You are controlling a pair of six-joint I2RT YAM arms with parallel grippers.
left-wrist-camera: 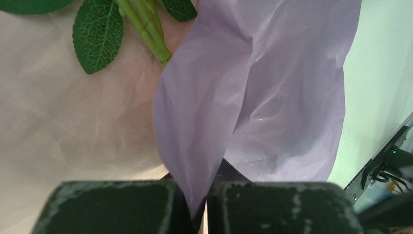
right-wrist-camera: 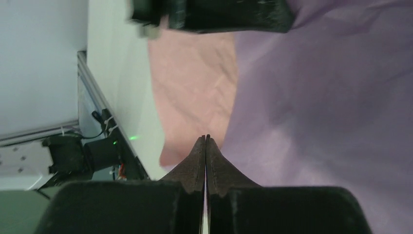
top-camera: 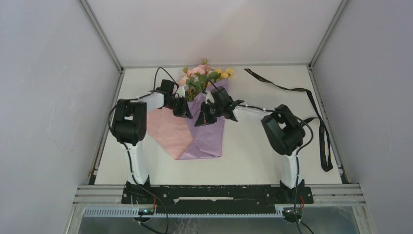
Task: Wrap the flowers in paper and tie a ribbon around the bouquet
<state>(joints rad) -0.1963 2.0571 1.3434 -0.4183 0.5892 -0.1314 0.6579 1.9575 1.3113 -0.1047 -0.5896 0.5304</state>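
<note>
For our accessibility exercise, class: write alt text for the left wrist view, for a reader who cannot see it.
The left gripper is shut on a raised fold of the lilac paper, which fills the middle of the view. Behind it, green stems and leaves of the flowers lie on the paper's pale pink side.

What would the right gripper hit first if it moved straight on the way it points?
Probably the paper, just ahead of the right gripper's closed tips. The left gripper, pinching that paper, lies farther along. Depth is hard to judge.
</note>
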